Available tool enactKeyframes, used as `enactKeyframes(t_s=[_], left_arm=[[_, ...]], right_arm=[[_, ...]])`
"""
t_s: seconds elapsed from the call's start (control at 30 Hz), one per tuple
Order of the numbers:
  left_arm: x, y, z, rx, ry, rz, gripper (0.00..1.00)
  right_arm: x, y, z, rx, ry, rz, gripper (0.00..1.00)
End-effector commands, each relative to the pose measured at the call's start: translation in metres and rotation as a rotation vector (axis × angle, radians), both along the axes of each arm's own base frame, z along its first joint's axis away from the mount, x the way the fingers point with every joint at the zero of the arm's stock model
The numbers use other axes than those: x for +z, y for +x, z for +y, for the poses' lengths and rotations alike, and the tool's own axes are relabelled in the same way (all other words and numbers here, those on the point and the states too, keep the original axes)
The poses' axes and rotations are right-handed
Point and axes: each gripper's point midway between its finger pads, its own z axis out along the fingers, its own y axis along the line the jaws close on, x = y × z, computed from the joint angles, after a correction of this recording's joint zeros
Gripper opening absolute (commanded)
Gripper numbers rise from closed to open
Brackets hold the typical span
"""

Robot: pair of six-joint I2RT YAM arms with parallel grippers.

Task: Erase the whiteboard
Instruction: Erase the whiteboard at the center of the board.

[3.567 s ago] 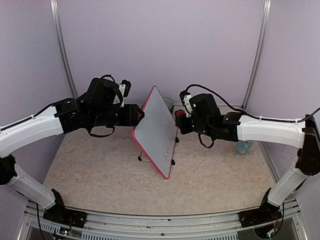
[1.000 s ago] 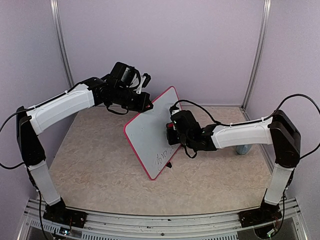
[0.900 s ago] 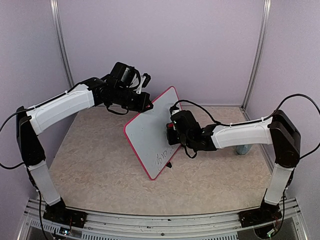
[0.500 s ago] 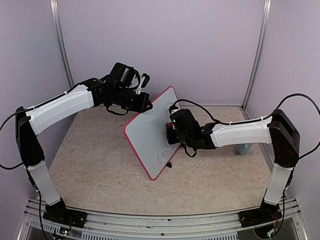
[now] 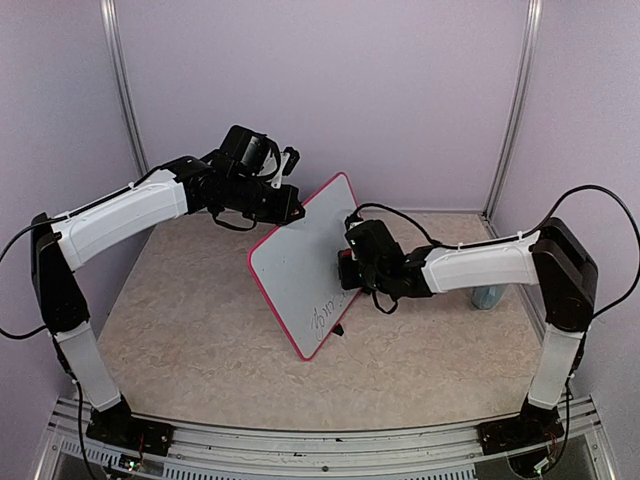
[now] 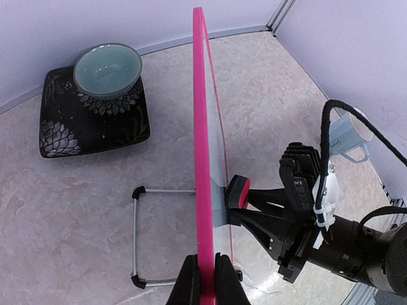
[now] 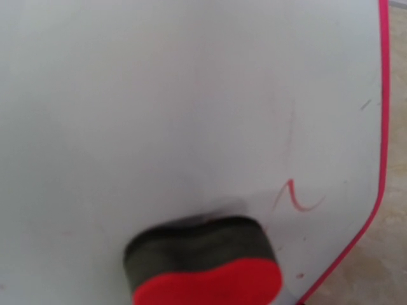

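The whiteboard (image 5: 298, 272) stands tilted in the middle of the table (image 5: 180, 335) on a wire stand (image 6: 135, 235). It is a thin, stiff, light panel with a slick face, judged apt to rock under wiping pressure, so the left gripper (image 5: 291, 213), pinched narrow on the pink frame's upper edge, has the proper hold. The right gripper (image 5: 344, 272) is clamped on the red eraser (image 7: 206, 273), felt against the face near a rim with marks remaining lower down, while a bowl (image 6: 108, 68) on a plate (image 6: 60, 130) behind the board and a mug (image 6: 346, 136) by the right arm limit wide swings.

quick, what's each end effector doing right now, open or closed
left end effector: closed on the whiteboard frame
right end effector: closed on the red eraser, held against the board
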Motion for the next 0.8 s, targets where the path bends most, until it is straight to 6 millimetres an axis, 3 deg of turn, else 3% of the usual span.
enactKeyframes(t_s=[0.0,0.17,0.3,0.4,0.63,0.77], left_arm=[[-0.027,-0.033,-0.015,-0.141,0.066,0.064,0.0],[-0.028,-0.031,-0.015,-0.137,0.067,0.064,0.0],[-0.028,-0.031,-0.015,-0.138,0.068,0.065,0.0],[-0.028,-0.031,-0.017,-0.14,0.064,0.067,0.0],[-0.028,-0.029,-0.019,-0.141,0.063,0.068,0.0],[-0.028,-0.03,-0.02,-0.143,0.065,0.069,0.0]], right_arm=[[0.025,-0.017,0.035,0.164,0.088,-0.012,0.22],[0.064,-0.029,0.049,0.233,0.155,-0.051,0.22],[0.071,-0.031,0.048,0.233,0.17,-0.058,0.23],[0.051,-0.021,0.041,0.187,0.11,-0.031,0.23],[-0.016,-0.013,0.025,0.128,0.019,0.065,0.22],[-0.037,-0.014,0.014,0.088,0.017,0.104,0.22]])
